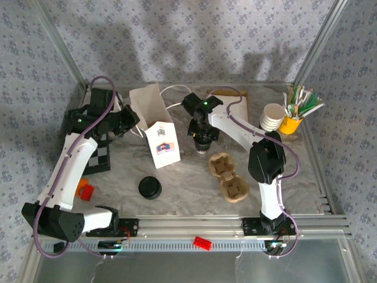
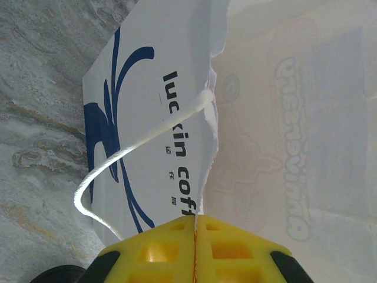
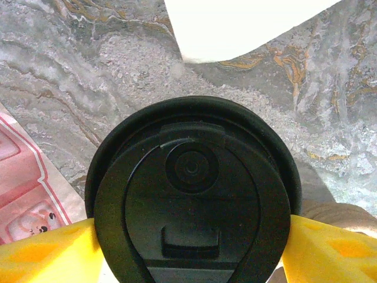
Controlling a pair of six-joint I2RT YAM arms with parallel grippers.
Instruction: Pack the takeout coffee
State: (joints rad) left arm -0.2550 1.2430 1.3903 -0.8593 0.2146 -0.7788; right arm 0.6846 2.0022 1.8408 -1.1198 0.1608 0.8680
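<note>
Working up from the bottom of the top view: cup carrier (image 1: 228, 175) sits empty, lower centre. Just above it, right gripper (image 1: 203, 140) straddles the takeout coffee (image 3: 191, 188), jaws wide; you can't tell if they bite. Left gripper (image 2: 195, 230), upper left, pinches the paper bag (image 2: 147, 118) rim. Likely the grasp step; next you need a firm squeeze, then a lift.

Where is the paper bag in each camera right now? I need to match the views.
Top external: paper bag left of centre, between the two arms' wrists.
Left wrist: paper bag across most of the frame, its ragged edge pinched in the left gripper at the bottom.
Right wrist: paper bag, its pink-printed face in the lower-left corner, beside the takeout coffee.
Shared landmark: the grey marbled table under it.
</note>
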